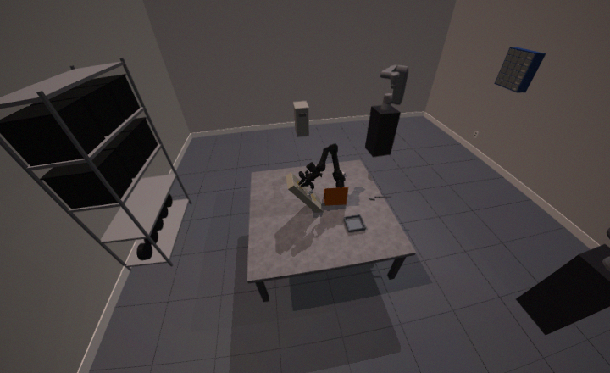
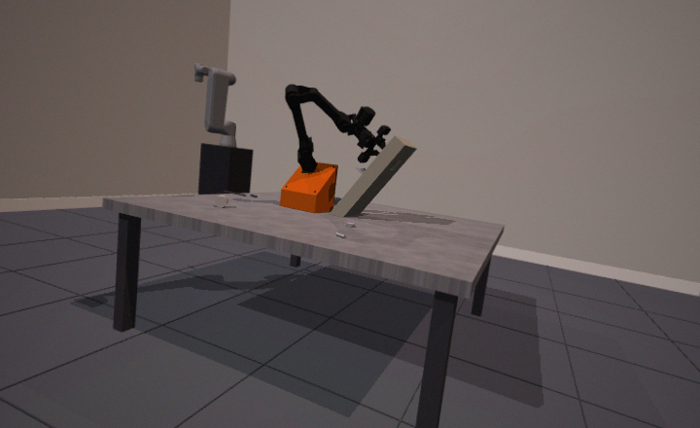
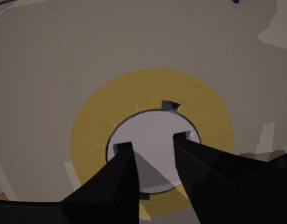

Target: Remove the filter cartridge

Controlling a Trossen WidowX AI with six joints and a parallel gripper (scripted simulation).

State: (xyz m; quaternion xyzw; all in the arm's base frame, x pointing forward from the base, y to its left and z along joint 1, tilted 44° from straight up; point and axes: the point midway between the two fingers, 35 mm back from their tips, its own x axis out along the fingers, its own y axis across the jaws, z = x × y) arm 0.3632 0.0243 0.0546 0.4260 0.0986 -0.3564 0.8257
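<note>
The round grey filter cartridge [image 3: 150, 131] sits in the tilted beige service panel [image 3: 54, 60] [image 1: 305, 197] [image 2: 374, 174], ringed by a yellow collar [image 3: 91, 127]. In the wrist view my gripper [image 3: 152, 149] has both black fingers set into the two slots on the cartridge's face and is shut on the web between them. A small notch [image 3: 169, 104] shows at the collar's inner top edge. In the top and exterior views the gripper [image 1: 303, 179] [image 2: 372, 149] presses against the panel's upper face. The small dark tray [image 1: 347, 225] lies on the table in front of the arm's orange base [image 1: 335, 196] [image 2: 309, 187].
Small loose parts lie on the table [image 2: 342, 232] [image 1: 379, 197]. A second grey arm on a black pedestal [image 1: 382, 130] [image 2: 224, 167] stands behind the table. A metal shelf rack [image 1: 80, 153] stands at the left wall.
</note>
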